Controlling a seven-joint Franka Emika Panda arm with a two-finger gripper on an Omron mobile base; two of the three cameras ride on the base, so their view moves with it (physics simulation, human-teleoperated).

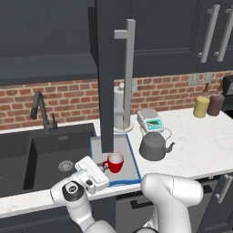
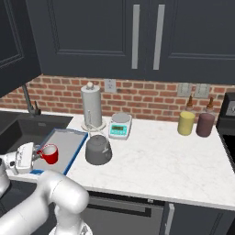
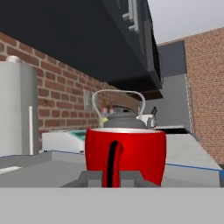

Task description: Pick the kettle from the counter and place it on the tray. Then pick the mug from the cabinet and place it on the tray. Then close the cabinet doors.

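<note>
My fingers (image 1: 103,167) were pinched on the handle of the mug (image 1: 114,162), which stood upright just over the tray (image 1: 132,167), at its near edge. The kettle (image 1: 154,146) was still on the tabletop (image 1: 200,141), at about two o'clock from the mug, beside the tray.

Arm bent low, tool (image 1: 103,169) level, jaws clamped on mug handle

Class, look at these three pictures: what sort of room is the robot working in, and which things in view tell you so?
A home kitchen, rendered rather than real. The signs: a black sink with a tap set into the white counter, dark navy wall cabinets over a brick backsplash, and a kettle beside a tray holding a red mug.
</note>
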